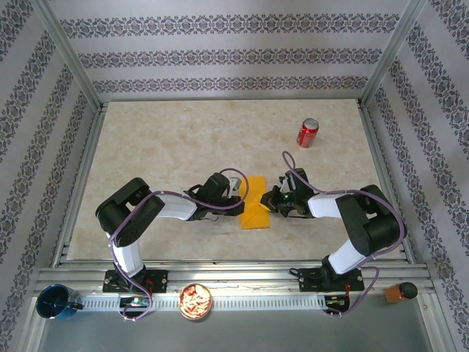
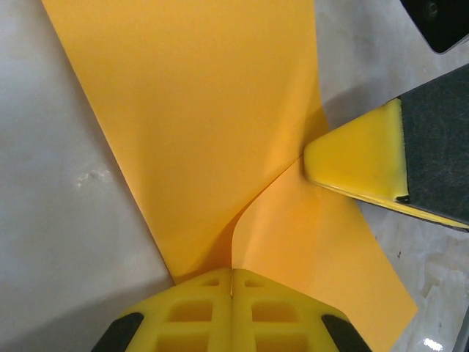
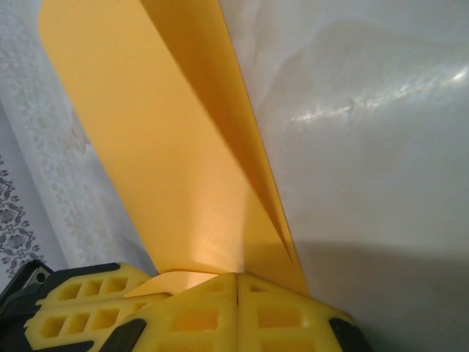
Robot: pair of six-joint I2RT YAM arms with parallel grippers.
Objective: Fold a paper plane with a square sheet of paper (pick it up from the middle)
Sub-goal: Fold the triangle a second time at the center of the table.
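Writing on red soda can (image 1: pixel 308 133) is unreadable; orange-yellow paper (image 1: pixel 256 203) is plain.

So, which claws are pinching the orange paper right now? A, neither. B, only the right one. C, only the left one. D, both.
D: the left claw and the right claw are each shut on the folded orange paper, from opposite sides.
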